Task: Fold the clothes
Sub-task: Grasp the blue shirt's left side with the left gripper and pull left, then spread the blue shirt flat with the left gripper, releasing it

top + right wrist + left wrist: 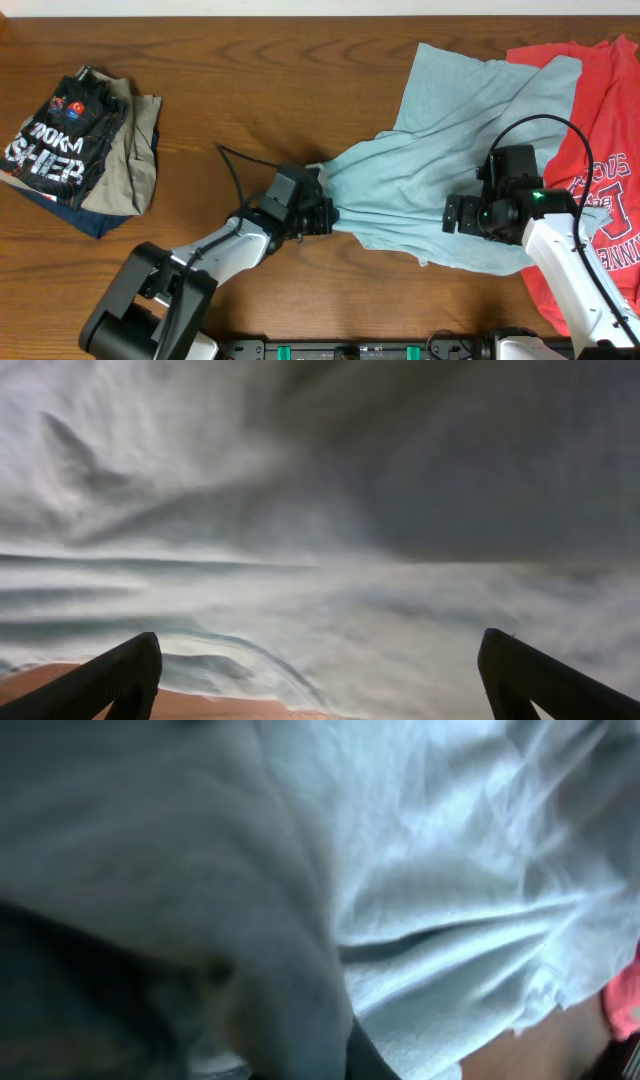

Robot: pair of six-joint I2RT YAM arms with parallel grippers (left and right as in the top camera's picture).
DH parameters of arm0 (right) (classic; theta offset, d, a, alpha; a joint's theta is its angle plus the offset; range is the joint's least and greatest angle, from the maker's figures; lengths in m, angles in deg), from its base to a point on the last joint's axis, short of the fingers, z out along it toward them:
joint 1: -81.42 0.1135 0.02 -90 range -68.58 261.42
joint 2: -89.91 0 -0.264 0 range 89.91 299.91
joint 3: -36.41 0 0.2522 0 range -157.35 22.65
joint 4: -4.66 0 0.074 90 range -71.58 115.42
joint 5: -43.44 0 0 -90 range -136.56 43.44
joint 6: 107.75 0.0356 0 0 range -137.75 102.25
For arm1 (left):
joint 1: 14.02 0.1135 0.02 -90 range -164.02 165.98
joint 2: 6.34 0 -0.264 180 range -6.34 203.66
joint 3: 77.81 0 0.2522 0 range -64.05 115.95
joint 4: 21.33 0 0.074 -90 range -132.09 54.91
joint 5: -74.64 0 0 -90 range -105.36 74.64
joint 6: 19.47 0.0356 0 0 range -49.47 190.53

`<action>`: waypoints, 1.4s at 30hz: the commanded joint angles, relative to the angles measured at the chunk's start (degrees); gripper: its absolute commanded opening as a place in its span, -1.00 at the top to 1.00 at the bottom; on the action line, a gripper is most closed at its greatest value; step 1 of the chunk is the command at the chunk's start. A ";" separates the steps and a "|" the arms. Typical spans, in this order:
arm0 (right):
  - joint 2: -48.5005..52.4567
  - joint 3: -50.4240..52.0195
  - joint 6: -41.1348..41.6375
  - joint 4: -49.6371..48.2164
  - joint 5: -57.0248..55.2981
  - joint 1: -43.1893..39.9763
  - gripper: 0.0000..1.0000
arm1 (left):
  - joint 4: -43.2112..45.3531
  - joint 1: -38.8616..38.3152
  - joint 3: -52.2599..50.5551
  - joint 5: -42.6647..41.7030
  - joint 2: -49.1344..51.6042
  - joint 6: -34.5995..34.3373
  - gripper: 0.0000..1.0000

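A pale blue-grey T-shirt [470, 120] lies crumpled from the table's middle to the upper right, partly over a red T-shirt [600, 150] with white lettering. My left gripper [322, 215] is shut on the blue shirt's bunched left edge. In the left wrist view blurred blue cloth [450, 870] covers the fingers, and a bit of the red T-shirt [625, 1002] shows at the right. My right gripper [462, 216] hangs open just above the shirt's lower part. Its two dark fingertips [125, 680] stand wide apart over the blue cloth [330, 560], with nothing between them.
A stack of folded garments [80, 150], topped by a black printed one, sits at the far left of the wooden table [250, 80]. A thin black cable [232, 165] runs along the left arm. The red T-shirt reaches the table's right edge.
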 commanded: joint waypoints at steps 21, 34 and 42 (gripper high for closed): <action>-0.63 -0.42 0.39 0.33 -3.26 -3.91 -0.99 | -30.58 19.78 12.17 0.92 -9.46 -0.52 -0.96; -0.63 -0.42 0.37 0.94 -2.25 -3.91 -0.98 | -16.33 -4.04 8.39 1.11 1.75 -12.55 -0.96; -0.63 -0.42 0.37 0.92 -2.25 -3.91 -0.98 | -1.57 -12.13 8.39 1.14 10.10 -20.96 -0.65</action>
